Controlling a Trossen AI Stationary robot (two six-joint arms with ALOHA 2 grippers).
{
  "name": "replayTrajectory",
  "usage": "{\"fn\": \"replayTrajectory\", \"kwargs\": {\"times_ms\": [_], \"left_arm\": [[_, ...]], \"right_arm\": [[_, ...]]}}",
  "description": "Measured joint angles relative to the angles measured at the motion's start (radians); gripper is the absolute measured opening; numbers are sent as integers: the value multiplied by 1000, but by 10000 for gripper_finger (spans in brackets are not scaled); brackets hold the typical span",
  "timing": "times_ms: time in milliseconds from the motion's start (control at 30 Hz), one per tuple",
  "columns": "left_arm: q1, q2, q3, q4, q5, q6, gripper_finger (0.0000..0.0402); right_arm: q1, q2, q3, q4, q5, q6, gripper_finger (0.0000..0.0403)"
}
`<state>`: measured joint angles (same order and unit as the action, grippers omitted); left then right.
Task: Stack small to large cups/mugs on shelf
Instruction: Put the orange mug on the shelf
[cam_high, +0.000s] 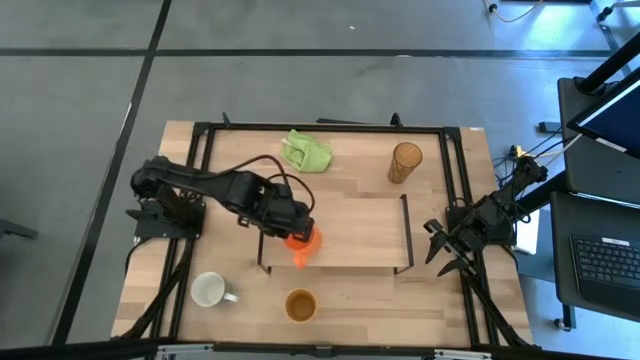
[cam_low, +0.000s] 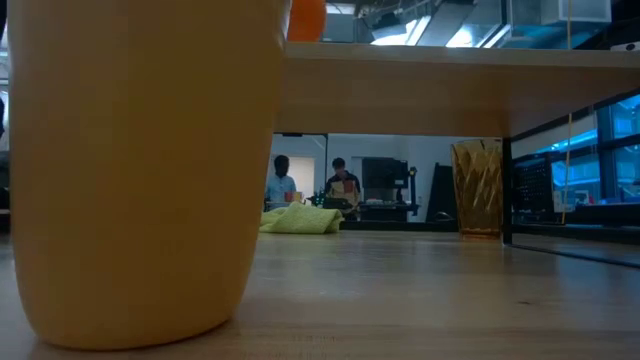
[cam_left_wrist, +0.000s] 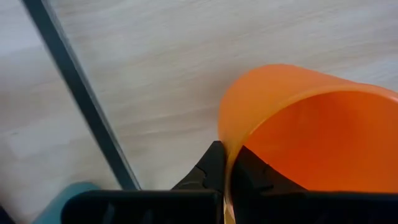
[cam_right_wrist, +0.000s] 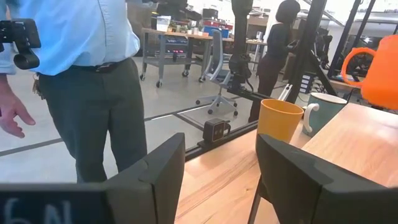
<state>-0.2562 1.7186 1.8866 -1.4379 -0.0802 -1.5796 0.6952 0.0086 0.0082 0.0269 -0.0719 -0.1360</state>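
Note:
My left gripper (cam_high: 297, 237) is shut on the small orange mug (cam_high: 304, 246) over the left end of the shelf (cam_high: 350, 225), a low wooden board with black end frames. The white mug (cam_high: 208, 290) and the tan-brown cup (cam_high: 300, 305) stand on the table near its front edge. The amber tumbler (cam_high: 405, 162) stands upright behind the shelf. My right gripper (cam_high: 440, 252) waits open at the table's right edge, past the shelf's right frame. My left gripper pinches the orange mug's wall at the rim (cam_left_wrist: 225, 140), one finger (cam_left_wrist: 249, 177) inside the mug and the other (cam_left_wrist: 211, 169) outside. The fingers come from above, slanting down. The mug is tilted over the shelf board; whether its base touches the board, I cannot tell.
A green cloth (cam_high: 306, 152) lies at the far side of the table, left of the tumbler. The shelf's black left frame (cam_left_wrist: 81, 99) runs close beside the mug. A person (cam_right_wrist: 93, 74) stands in the room beyond the table.

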Motion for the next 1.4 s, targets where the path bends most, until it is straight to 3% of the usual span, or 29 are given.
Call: {"fn": "replayTrajectory", "kwargs": {"times_ms": [200,333,867,1233,1400], "left_arm": [[0,-2,87,-135,-3,-57,1],[0,-2,89,-133,2,-67,0],[52,-2,-28,-134,43,-6,0],[82,-2,-34,-133,47,20,1],[81,-2,-34,-133,63,20,24]], "right_arm": [[0,0,0,0,0,0,200],[0,0,0,0,0,0,200],[0,0,0,0,0,0,200],[0,0,0,0,0,0,200],[0,0,0,0,0,0,200]]}}
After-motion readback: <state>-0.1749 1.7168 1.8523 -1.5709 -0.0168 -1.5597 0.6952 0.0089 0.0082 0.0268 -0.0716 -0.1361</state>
